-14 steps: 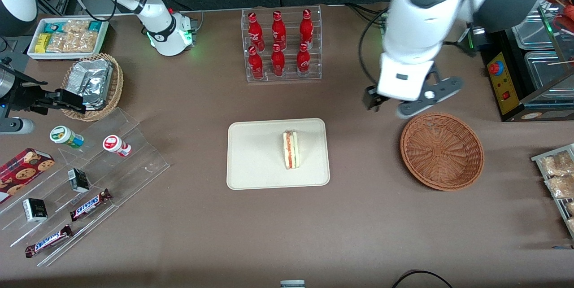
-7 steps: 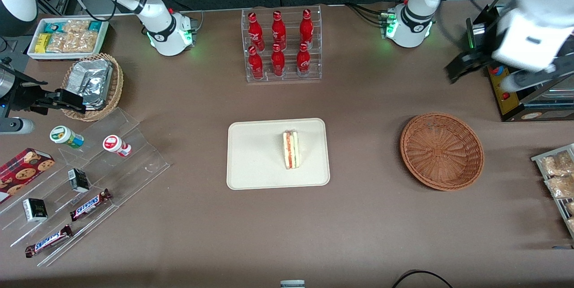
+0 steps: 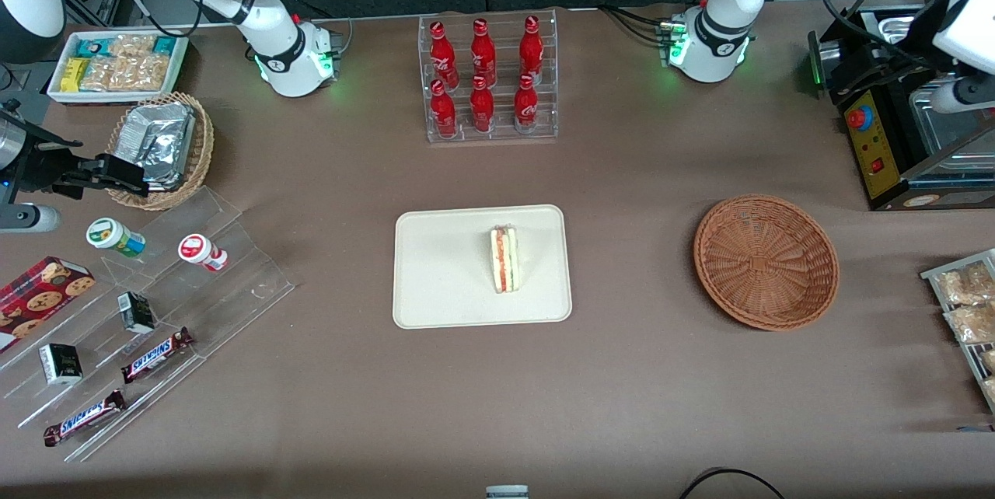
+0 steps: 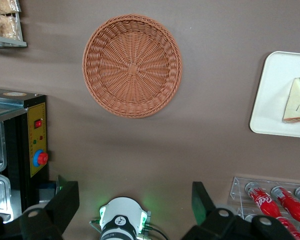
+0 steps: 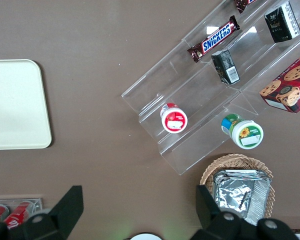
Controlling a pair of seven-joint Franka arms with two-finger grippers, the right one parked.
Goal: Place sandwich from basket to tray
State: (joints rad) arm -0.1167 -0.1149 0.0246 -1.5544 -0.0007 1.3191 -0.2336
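Standing on its edge, the sandwich [image 3: 505, 259] rests on the tray [image 3: 443, 273], well apart from the wicker basket [image 3: 766, 261]. Cola bottles [image 3: 483, 77] stand in a clear rack farther from the front camera. High over the tabletop [image 3: 622, 390], the claw [image 4: 133, 204] hangs wide open, holding nothing, near the black control box [image 3: 874, 141].

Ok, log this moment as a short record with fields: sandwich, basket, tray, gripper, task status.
sandwich: standing on its edge on the tray, filling edge up
basket: empty, toward the working arm's end of the table
tray: holds only the sandwich
gripper: open, empty, high above the table near its arm's base
task status: sandwich placed, looks done
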